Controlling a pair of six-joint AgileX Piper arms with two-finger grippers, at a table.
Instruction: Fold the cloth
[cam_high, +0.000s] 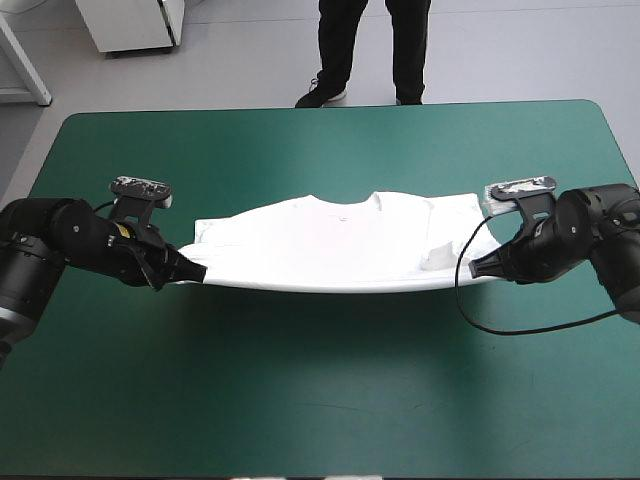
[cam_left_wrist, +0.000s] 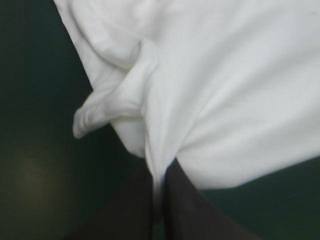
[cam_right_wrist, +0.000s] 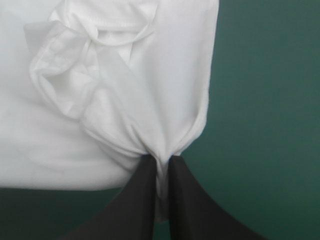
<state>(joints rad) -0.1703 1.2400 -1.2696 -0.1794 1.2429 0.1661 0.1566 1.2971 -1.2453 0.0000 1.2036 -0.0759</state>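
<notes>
Teal-green cover below T-shirt stretched between left gripper and right gripper

I read this place as a robotics lab, not a home. A broad table with a teal-green cover stands on a bare, pale grey floor, and two black jointed robot arms, the left arm and the right arm, reach in over it from either side. Beyond the table's far edge I see a plain white cabinet and a white metal frame leg, both workroom furniture.
</notes>
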